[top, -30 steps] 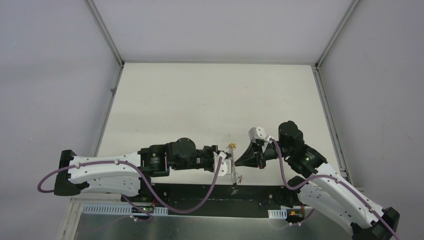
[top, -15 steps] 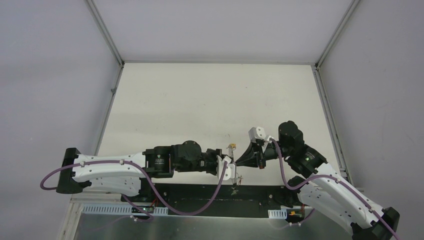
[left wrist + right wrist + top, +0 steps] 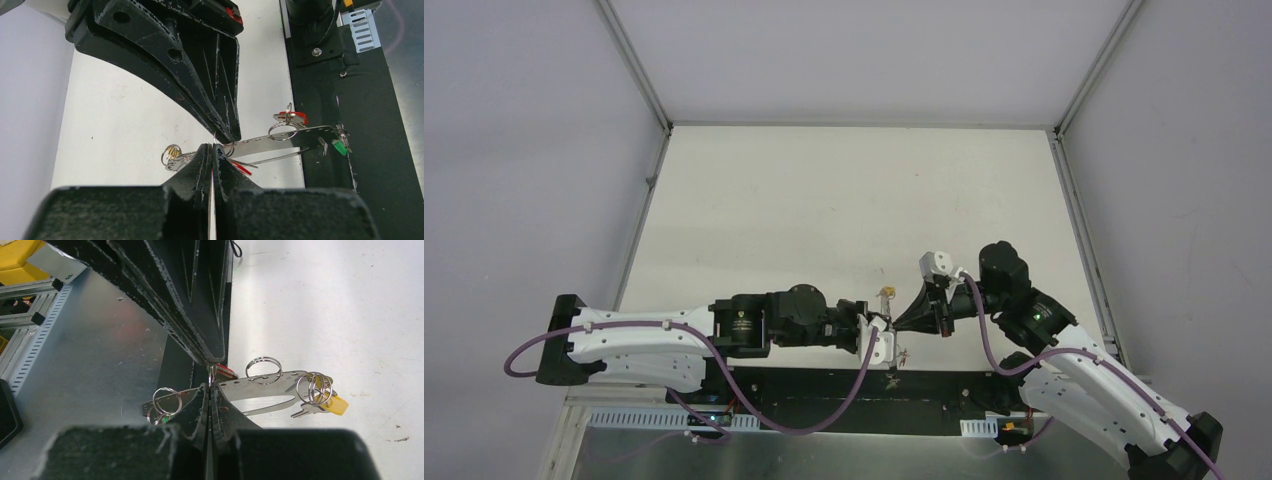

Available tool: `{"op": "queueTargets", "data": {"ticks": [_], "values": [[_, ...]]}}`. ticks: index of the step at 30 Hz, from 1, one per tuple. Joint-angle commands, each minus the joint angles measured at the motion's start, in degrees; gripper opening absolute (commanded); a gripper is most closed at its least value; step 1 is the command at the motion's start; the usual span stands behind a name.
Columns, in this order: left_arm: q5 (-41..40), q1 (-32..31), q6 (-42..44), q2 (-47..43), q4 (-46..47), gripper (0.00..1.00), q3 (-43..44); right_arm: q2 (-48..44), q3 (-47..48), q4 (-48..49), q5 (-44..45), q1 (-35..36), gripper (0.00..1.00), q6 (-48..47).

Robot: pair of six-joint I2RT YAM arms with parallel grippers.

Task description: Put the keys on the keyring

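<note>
1. Nearest in the top view: a grey metal ledge (image 3: 824, 455), then a black strip (image 3: 804, 385) along the near edge of the tabletop (image 3: 854, 200). Both arms angle inward and meet tip to tip just past that strip.
2. Left end effector (image 3: 212, 151): fully closed, fingertips pinched onto the keyring (image 3: 280, 140).
3. Right end effector (image 3: 208, 390): also fully closed. It pinches the same keyring from the opposite side, at almost the same spot.
4. From above, the keyring is only a pale sliver between the tips, over the tabletop's near edge. Each wrist view shows what the top view cannot: a flat silvery band with small holes, seen at a slant.
5. Keys (image 3: 301, 413): the top view gives just a yellow speck and a red speck. The wrist views show small split rings (image 3: 263, 370) sitting along the band, with tags hanging below.
6. Right wrist view: yellow tag (image 3: 337, 404) at the end over the tabletop. Green tag (image 3: 159, 418) at the end over the ledge, mostly hidden.
7. Left wrist view: the green tag is plain here, over the black strip. Two red tags (image 3: 296, 116) show, one near the green end and one just beside the fingers. The right wrist view catches only a red sliver behind the tips.
8. Farthest: the tabletop runs back to grey walls (image 3: 854, 60).
</note>
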Motion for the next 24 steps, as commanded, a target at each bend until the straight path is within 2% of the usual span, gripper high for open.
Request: {"op": "queueTargets", "data": {"ticks": [1,24], "values": [[-0.38,-1.06,0.19,-1.48,0.89,0.00,1.34,-0.50,3.09,2.60,1.43,0.01,0.00,0.93],[-3.63,-2.05,-0.99,-2.85,-2.01,0.00,-0.38,-2.29,1.55,5.70,1.43,0.02,0.00,2.53]]}}
